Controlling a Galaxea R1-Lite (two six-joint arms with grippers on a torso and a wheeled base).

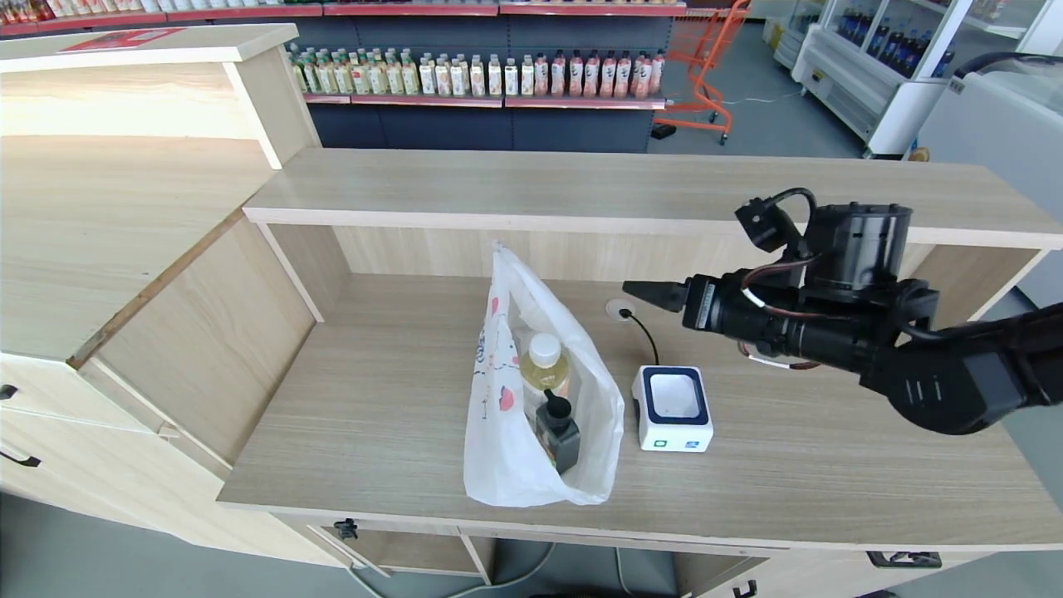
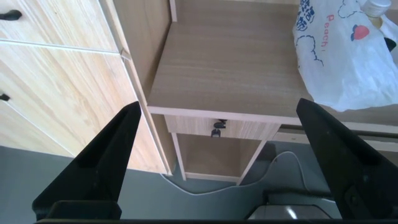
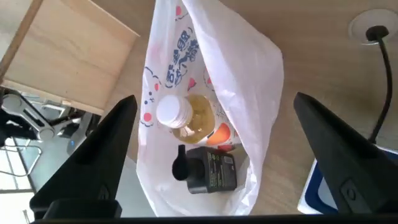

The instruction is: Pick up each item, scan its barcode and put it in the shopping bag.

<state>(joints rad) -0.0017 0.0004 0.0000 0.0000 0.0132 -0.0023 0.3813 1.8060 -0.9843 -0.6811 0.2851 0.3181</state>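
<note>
Bottles [image 1: 550, 399] in bag [image 1: 507, 465], scanner [image 1: 673, 409] right

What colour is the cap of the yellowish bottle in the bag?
The round cap is white; right wrist view shows it best.

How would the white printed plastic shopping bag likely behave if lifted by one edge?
The white plastic shopping bag looks thin and crumpled, so it is probably floppy, sagging rather than holding shape. The yellow bottle with a white cap and the dark bottle inside likely weigh it down, and could shift or tip.
</note>
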